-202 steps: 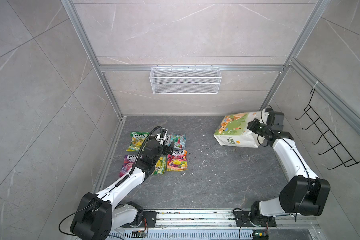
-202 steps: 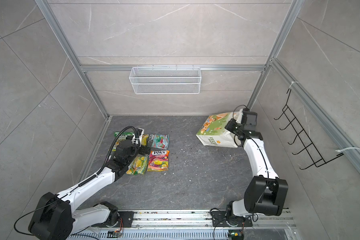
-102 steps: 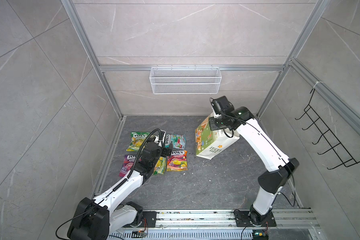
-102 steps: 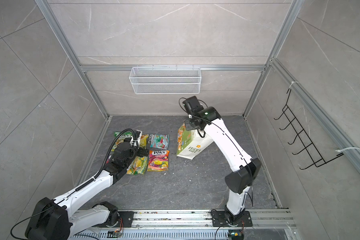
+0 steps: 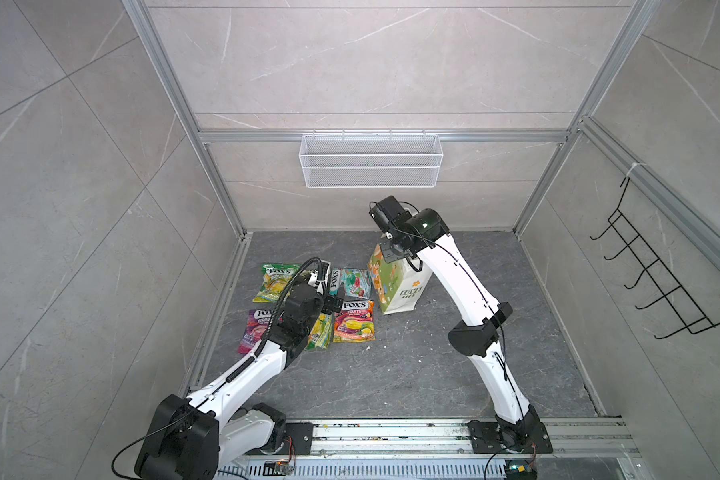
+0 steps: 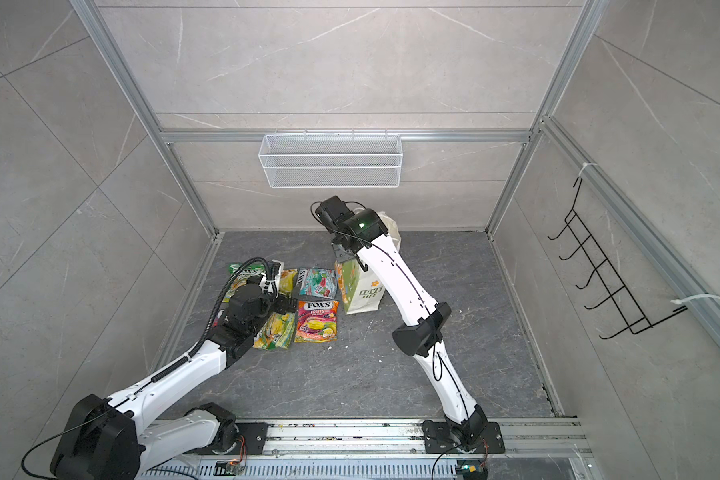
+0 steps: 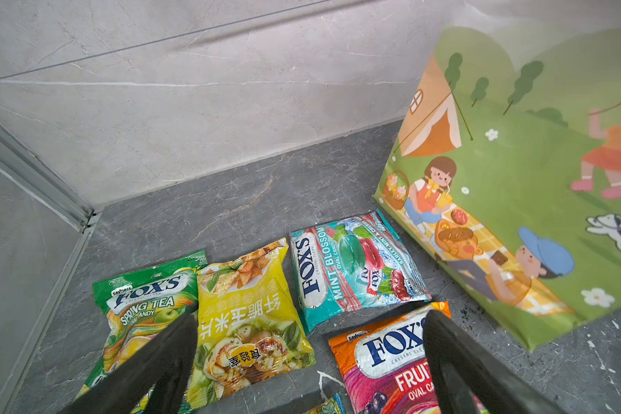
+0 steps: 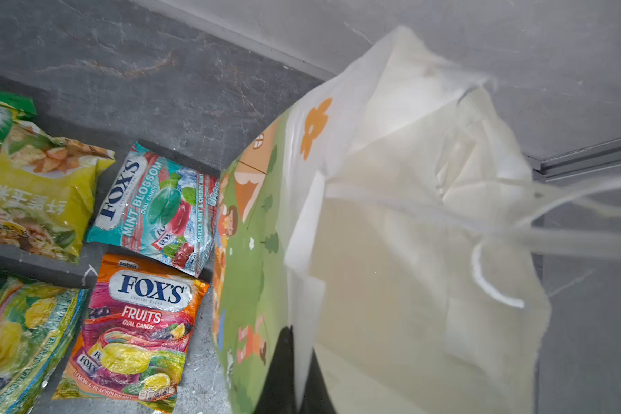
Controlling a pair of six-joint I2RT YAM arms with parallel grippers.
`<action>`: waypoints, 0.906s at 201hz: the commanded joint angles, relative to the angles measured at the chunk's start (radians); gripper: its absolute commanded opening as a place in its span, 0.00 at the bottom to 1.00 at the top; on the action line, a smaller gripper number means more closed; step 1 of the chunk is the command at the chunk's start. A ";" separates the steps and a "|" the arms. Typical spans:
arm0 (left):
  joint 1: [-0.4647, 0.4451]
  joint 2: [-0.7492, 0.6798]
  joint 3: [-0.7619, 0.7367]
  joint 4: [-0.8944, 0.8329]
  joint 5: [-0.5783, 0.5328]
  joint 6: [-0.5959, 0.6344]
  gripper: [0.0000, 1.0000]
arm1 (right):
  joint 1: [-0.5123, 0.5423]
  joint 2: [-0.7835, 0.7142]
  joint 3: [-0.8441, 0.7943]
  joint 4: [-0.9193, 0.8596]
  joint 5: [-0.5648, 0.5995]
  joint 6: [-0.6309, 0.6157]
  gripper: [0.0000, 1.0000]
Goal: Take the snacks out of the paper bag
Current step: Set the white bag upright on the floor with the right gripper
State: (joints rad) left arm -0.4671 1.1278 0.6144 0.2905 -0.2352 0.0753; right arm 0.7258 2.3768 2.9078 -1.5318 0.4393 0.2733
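Right fingers (image 8: 291,376) are clamped tight on the top edge of the paper bag (image 5: 396,286), which stands on the tabletop (image 5: 391,374) towards the back wall. Left fingers (image 7: 173,351) hover, spread wide apart, over the snacks (image 5: 354,322): six packets lying flat, out of the bag, just beside it.

A: Where's the paper bag (image 6: 362,291)?
B: Standing at three o'clock from the teal FOX'S packet (image 6: 317,282). The right gripper (image 6: 342,258) is clamped on its top edge.
A: And the left gripper (image 6: 282,296)?
B: Spread wide over the packets. The FOX'S Fruits packet (image 6: 316,322) is at its four o'clock and the yellow packet (image 6: 287,279) at twelve.
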 commanded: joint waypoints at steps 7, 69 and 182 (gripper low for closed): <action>-0.002 0.004 0.006 0.018 -0.019 0.001 1.00 | 0.021 0.012 -0.033 -0.026 0.038 0.041 0.00; -0.002 0.003 0.008 0.013 -0.013 0.001 1.00 | 0.060 0.022 -0.032 -0.036 0.216 0.072 0.00; -0.002 0.024 0.014 0.024 -0.001 0.001 1.00 | 0.036 0.030 -0.048 -0.094 0.371 0.027 0.00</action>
State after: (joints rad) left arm -0.4671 1.1511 0.6144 0.2829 -0.2340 0.0753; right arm 0.7704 2.3844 2.8769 -1.6089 0.7864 0.3168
